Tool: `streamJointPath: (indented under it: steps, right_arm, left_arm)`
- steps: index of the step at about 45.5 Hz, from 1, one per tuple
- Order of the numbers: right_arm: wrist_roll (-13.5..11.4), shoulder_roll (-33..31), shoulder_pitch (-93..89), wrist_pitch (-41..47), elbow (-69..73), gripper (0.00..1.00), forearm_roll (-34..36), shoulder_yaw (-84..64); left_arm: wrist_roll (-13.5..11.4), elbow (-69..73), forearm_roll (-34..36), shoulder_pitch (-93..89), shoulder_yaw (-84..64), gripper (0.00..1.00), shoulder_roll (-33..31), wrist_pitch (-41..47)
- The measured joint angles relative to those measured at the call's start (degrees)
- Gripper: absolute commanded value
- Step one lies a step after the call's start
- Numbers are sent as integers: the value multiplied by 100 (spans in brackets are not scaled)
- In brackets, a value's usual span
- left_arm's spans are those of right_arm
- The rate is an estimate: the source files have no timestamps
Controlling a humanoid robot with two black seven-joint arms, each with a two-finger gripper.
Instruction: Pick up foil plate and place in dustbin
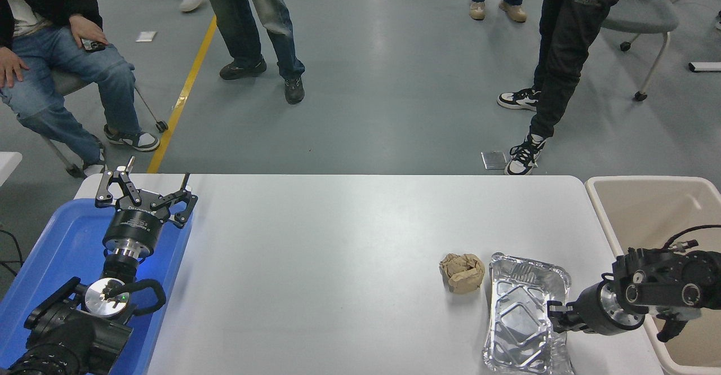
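1. Nearest the camera, the foil plate lies on the white table at its near right corner, long axis running away from the camera, with its embossed base facing up.
2. The right gripper reaches in from the right edge and meets the plate's right rim about halfway along it. Its fingertips are at the rim, but it cannot be told whether they are pinching the foil or merely touching it.
3. Just behind the gripper, to its right, stands the dustbin, a cream tub beside the table's right end; the arm crosses over its left wall.
4. To the gripper's left and slightly beyond it, a crumpled brown paper ball sits close beside the plate's far left corner.
5. Well to the gripper's left, across the table, the left gripper is parked over a blue tray, with its fingers spread apart and holding nothing.
6. Beyond the table, a seated person is at the far left, and other people's legs stand on the grey floor.
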Motion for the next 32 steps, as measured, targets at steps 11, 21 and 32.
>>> streamJointPath:
  steps: [11, 21, 32]
  right_arm:
    - [34, -603, 915, 204, 440, 0, 1, -522]
    - [87, -1166, 3125, 899, 1238, 0, 7, -1739]
    - [291, -1224, 6019, 2167, 1785, 0, 40, -3006]
  left_arm:
    - [0, 0, 0, 0, 3, 99, 0, 0]
    - [3, -6, 1, -2, 7, 99, 1, 0]
    - [9, -7, 1, 0, 8, 99, 2, 0]
